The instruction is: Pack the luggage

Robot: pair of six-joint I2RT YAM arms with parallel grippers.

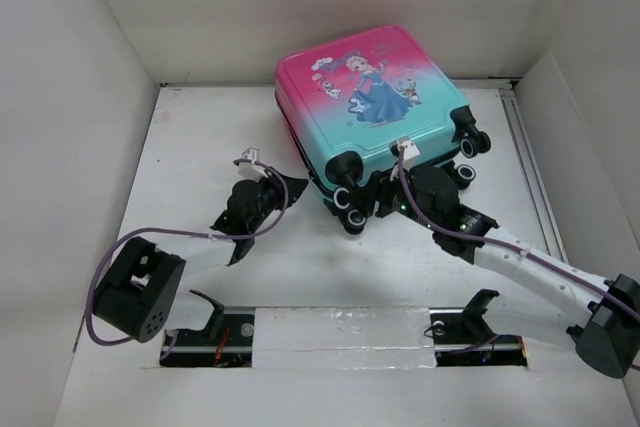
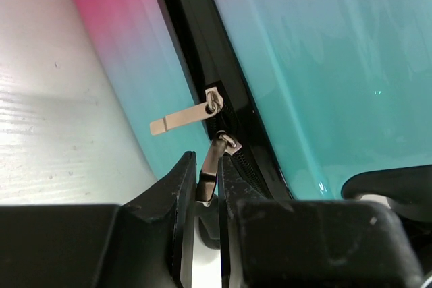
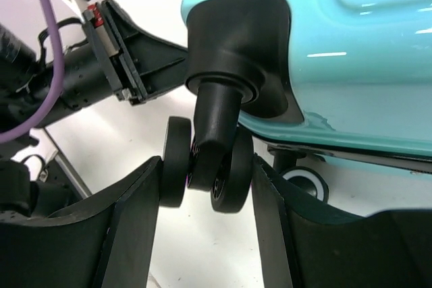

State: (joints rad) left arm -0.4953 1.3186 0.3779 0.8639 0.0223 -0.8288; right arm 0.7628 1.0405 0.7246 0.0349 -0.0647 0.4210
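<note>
Left end effector [image 2: 206,187] up close in its wrist view: black fingers pinched shut on a metal zipper pull [image 2: 214,156], the tab standing up between the pads. Second zipper pull [image 2: 177,121] sits just beside it on the same black zipper track [image 2: 202,52], its flat tab lying loose across the shell, ungripped. Right end effector [image 3: 208,161] brackets a twin caster wheel [image 3: 223,180]: one finger against each outer disc, half-spread, apparently clamped on it to brace the case. Another wheel [image 3: 304,181] shows behind, under the teal shell. Top view: suitcase [image 1: 375,97] lies flat on the white desk [image 1: 200,137] toward the far wall, princess print facing up, wheels facing the arms, lid down on the base. Left arm works the case's left edge, right arm the wheel end. Progress, as a judgement: late stage. Shell is closed and contents cannot be seen, so whatever went in is hidden. With the two sliders nearly meeting, the zip looks close to done, or only a short run remains. Whether the teeth are meshed around the rest of the perimeter cannot be told from these views. Left to do: draw the held pull up to its partner, let go of pull and wheel, and back both arms off.
</note>
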